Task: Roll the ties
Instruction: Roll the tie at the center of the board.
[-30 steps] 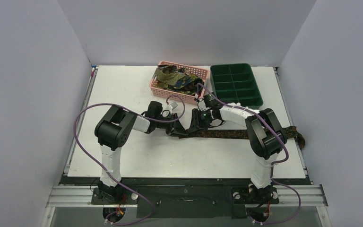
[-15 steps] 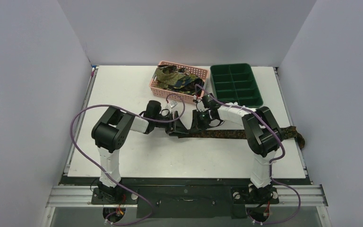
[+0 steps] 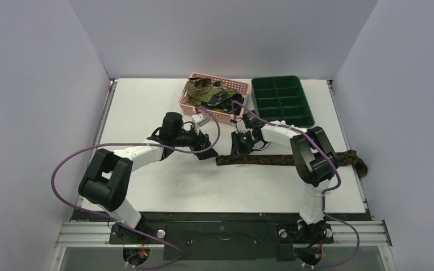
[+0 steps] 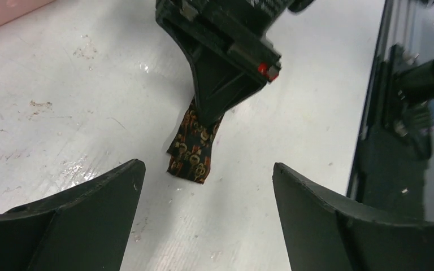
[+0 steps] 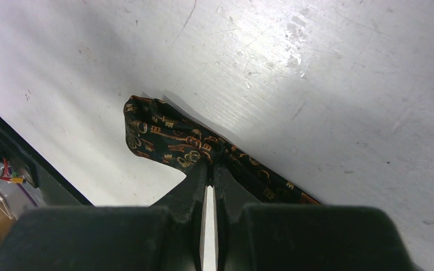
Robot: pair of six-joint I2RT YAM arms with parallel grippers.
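One dark tie (image 3: 282,160) with a gold and orange pattern lies flat across the table, and its far end hangs over the right edge. My right gripper (image 3: 238,152) is shut on this tie near its left end, and the pinched fabric (image 5: 164,132) bunches just ahead of the right gripper's tips (image 5: 210,165). My left gripper (image 3: 207,151) stands open a little to the left, with nothing between its fingers. In the left wrist view the tie's short free end (image 4: 192,149) pokes out under the right gripper (image 4: 226,68), ahead of the left gripper (image 4: 206,168).
A pink mesh basket (image 3: 187,105) at the back holds several more bunched ties (image 3: 206,90). A dark green compartment tray (image 3: 282,78) stands to its right. Purple cables loop beside both arms.
My left gripper opened, let go of the tie's end and lifted. My right gripper closed on the tie near that end.
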